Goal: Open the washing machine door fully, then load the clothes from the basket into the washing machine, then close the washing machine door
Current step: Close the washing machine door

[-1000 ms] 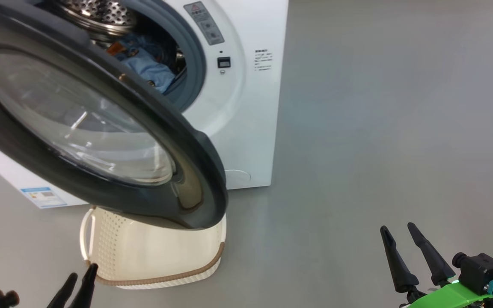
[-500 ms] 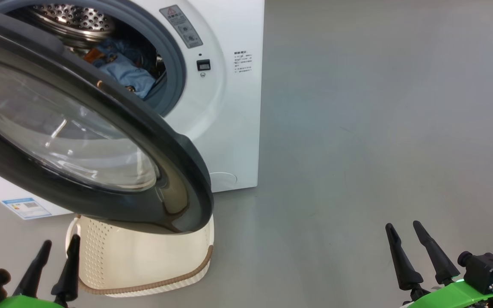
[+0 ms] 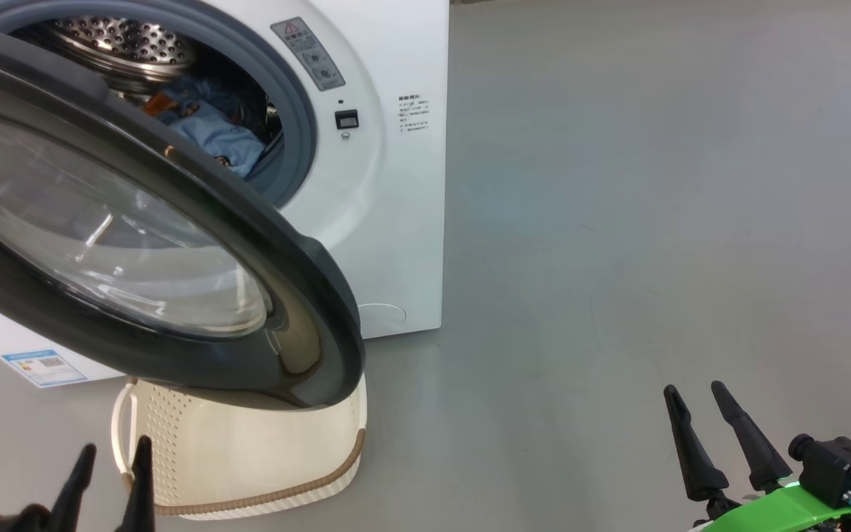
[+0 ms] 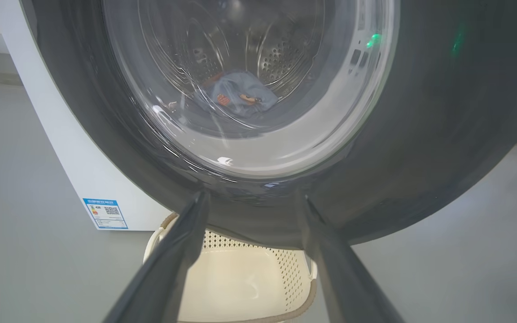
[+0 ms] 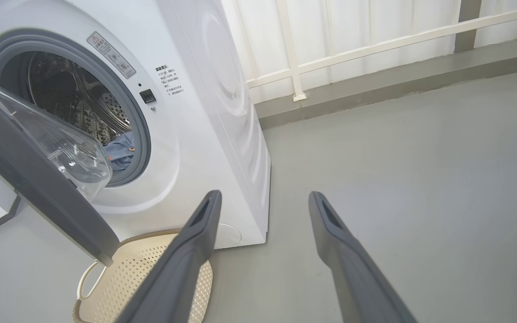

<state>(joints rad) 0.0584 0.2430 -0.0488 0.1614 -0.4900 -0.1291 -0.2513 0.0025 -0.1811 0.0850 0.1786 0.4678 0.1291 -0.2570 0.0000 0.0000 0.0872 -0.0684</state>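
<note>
The washing machine (image 3: 396, 222) stands with its door (image 3: 307, 295) swung wide open toward me, black rim and clear bowl window. Light blue clothes (image 3: 211, 129) lie inside the steel drum. They show through the door's glass (image 4: 240, 96) and through the opening (image 5: 121, 150). The cream basket (image 3: 248, 451) sits on the floor under the door's lower edge, its inside bare (image 4: 240, 278). My left gripper (image 3: 117, 443) is open, just left of the basket and in front of the door (image 4: 442, 134). My right gripper (image 3: 693, 387) is open over the floor far to the right, holding nothing.
Grey floor (image 3: 654, 222) spreads to the right of the machine. A white railing and wall (image 5: 294, 67) run behind the machine. A blue label sticker (image 3: 45, 367) sits low on the machine's front. The door overhangs the basket's far part.
The head camera has turned, so the whole scene sits further left. My left gripper rose beside the basket, then sank a little. The right gripper has hardly moved.
</note>
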